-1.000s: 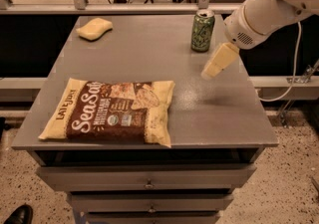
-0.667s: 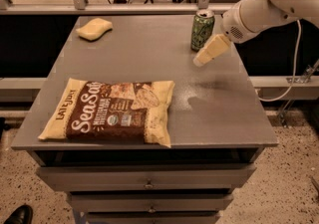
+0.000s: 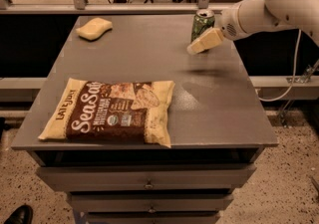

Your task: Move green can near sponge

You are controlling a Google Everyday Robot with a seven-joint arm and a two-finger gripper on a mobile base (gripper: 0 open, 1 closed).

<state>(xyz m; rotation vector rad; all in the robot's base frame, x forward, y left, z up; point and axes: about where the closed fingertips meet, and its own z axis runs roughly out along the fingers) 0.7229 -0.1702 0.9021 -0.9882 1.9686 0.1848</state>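
Note:
The green can stands upright at the far right of the grey table, with a silver top rim. The pale yellow sponge lies at the far left corner of the table. My gripper comes in from the right on a white arm and hovers just in front of and below the can, its pale fingers pointing left. It holds nothing that I can see.
A large brown and yellow chip bag lies flat on the near left of the table. Drawers sit under the tabletop. A rail and glass wall run behind the table. A cable hangs at the right.
My gripper has moved back and to the left, from the mid-right of the table to just in front of the green can. The can, sponge and bag have not moved.

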